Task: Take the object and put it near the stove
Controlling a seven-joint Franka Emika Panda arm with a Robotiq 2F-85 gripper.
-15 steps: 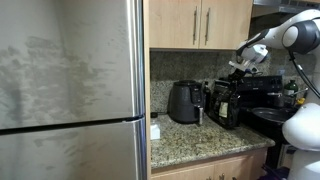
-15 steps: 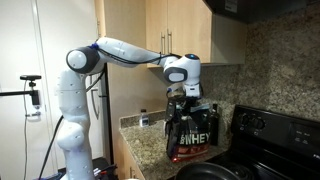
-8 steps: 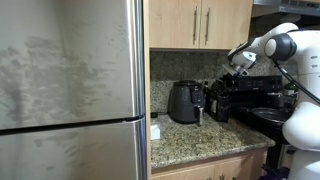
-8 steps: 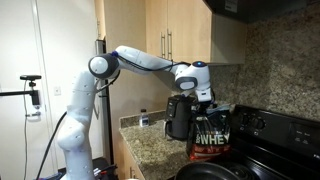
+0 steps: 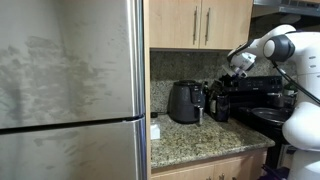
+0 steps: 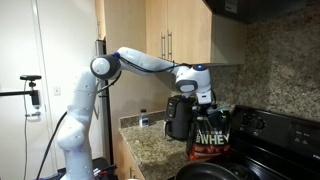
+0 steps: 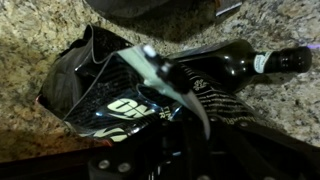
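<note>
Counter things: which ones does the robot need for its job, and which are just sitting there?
For the job: the black WHEY container, the fingers holding it, the stove.
Just sitting there: the black air-fryer-like appliance, the fridge, the wooden cupboards.

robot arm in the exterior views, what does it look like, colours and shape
The white robot arm is built of rounded segments with bulging joints, on a white column base. Its wrist head is white with dark trim, ending in a black claw. No markings are legible.
</note>
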